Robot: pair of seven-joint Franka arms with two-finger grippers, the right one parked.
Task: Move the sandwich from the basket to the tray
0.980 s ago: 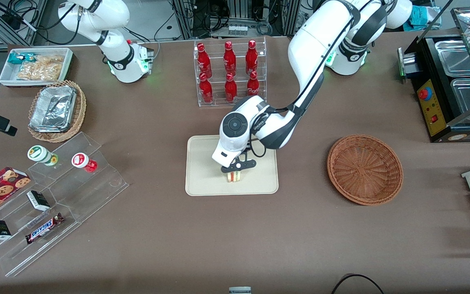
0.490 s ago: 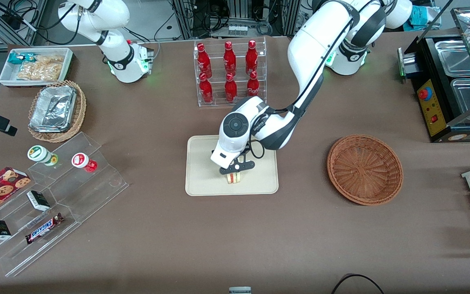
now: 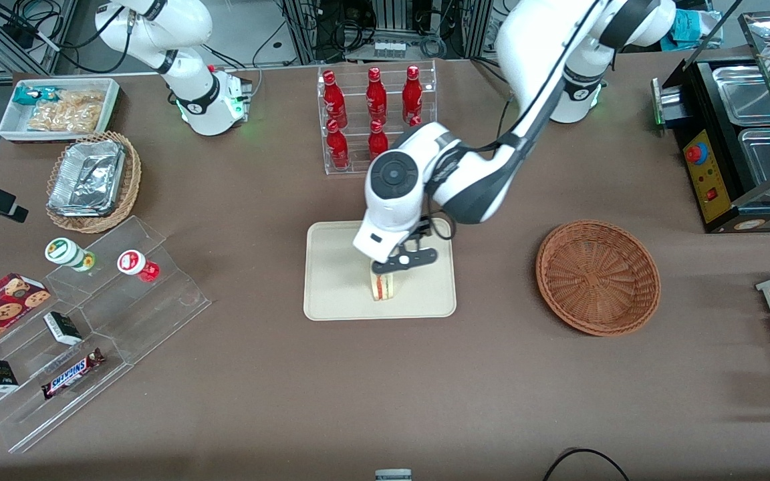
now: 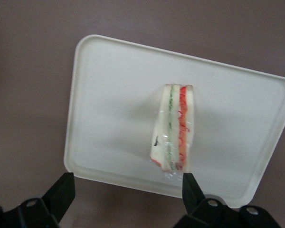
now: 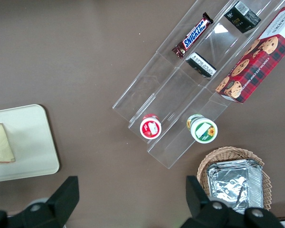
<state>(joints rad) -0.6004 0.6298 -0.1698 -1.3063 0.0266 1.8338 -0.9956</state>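
The sandwich (image 3: 383, 287), a wrapped pale wedge with red and green filling lines, stands on edge on the beige tray (image 3: 338, 280), near the tray's middle. My left gripper (image 3: 404, 262) hangs well above it, open, with nothing between its fingers. In the left wrist view the sandwich (image 4: 175, 128) lies on the tray (image 4: 114, 95) well below the gripper (image 4: 126, 183), whose black fingertips (image 4: 61, 186) stand wide apart. The reddish-brown wicker basket (image 3: 597, 276) sits empty toward the working arm's end of the table. The right wrist view catches the sandwich (image 5: 1, 145) on the tray (image 5: 33, 142).
A clear rack of red bottles (image 3: 375, 117) stands farther from the front camera than the tray, close to my forearm. Toward the parked arm's end are a stepped acrylic shelf of snacks (image 3: 91, 314), a wicker basket with foil containers (image 3: 94, 180) and a white bin (image 3: 57, 107).
The gripper has let go of the sandwich and risen above it. The arm has lifted and swung slightly toward the bottle rack. The sandwich stays on the tray.
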